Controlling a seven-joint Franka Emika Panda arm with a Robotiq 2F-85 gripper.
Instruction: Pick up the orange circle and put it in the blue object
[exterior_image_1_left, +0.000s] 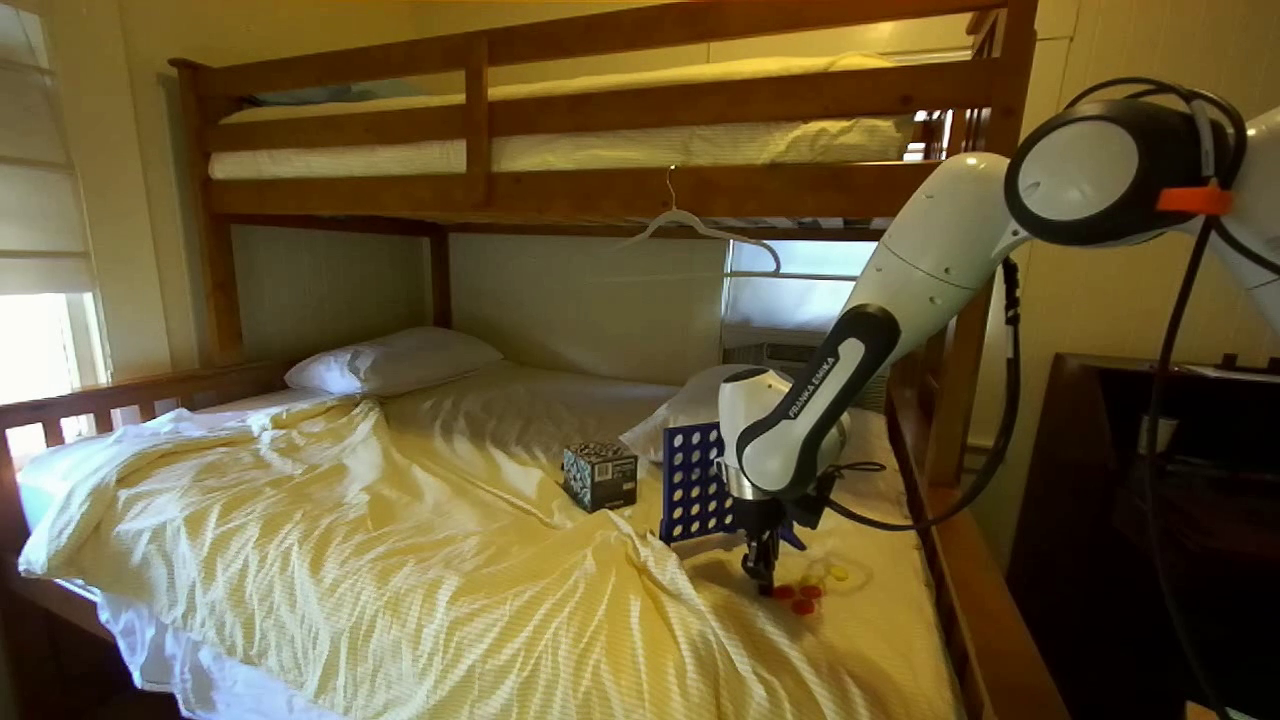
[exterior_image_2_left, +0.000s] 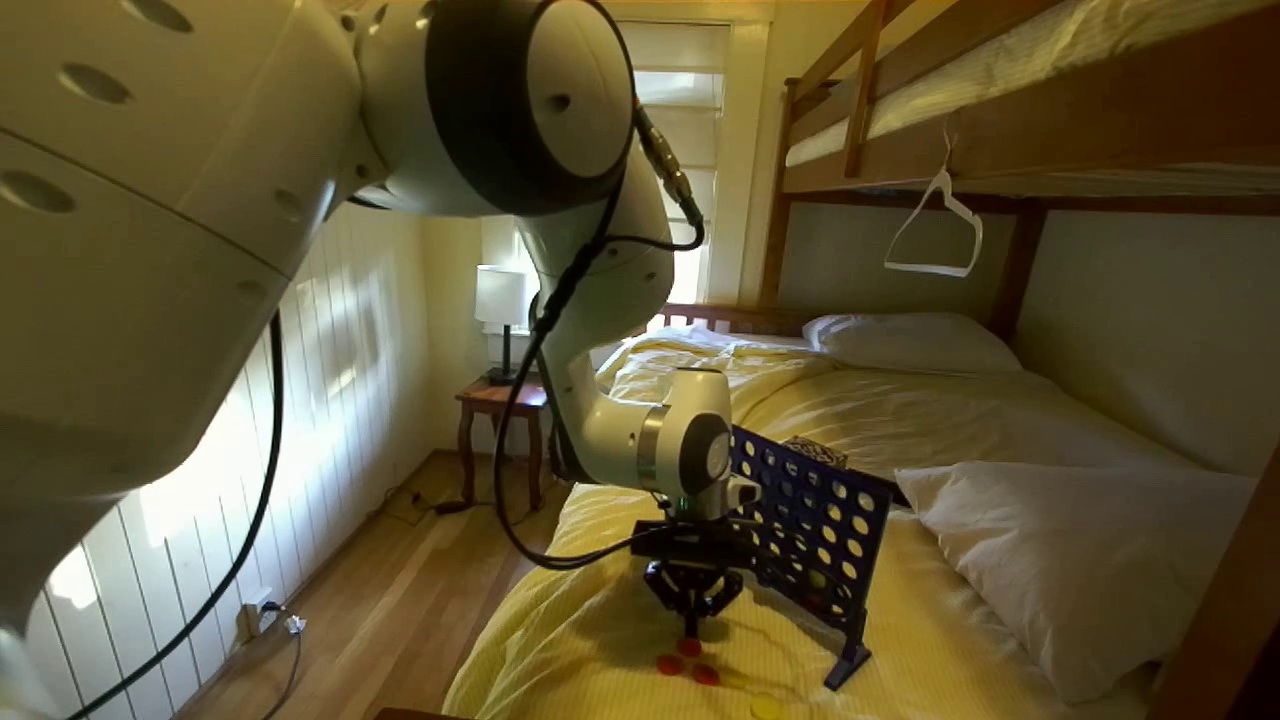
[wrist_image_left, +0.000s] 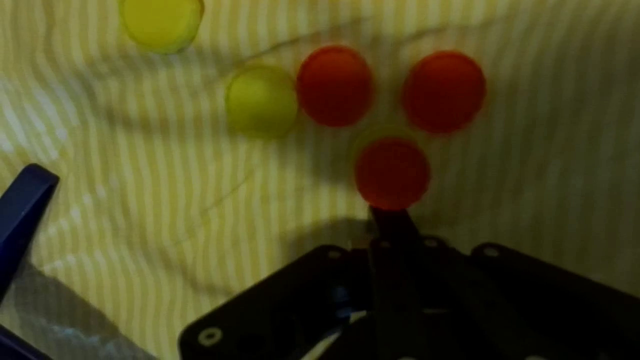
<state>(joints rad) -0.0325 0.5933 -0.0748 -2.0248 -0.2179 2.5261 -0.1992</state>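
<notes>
Several orange-red round tokens lie flat on the bed; I cannot tell which one is meant. In the wrist view the nearest token lies at my fingertips, partly over a yellow one. Two others, a token and a token, lie farther up. They also show in both exterior views, as a red token and a red token. The upright dark blue grid stands beside my gripper; its foot shows in the wrist view. My gripper is shut, pointing down, with nothing visible between its fingers. Fingertip contact is unclear.
Yellow tokens lie beside the red ones. A small patterned box stands behind the grid. A rumpled yellow blanket covers much of the bed. A wooden side rail and a hanger are in view.
</notes>
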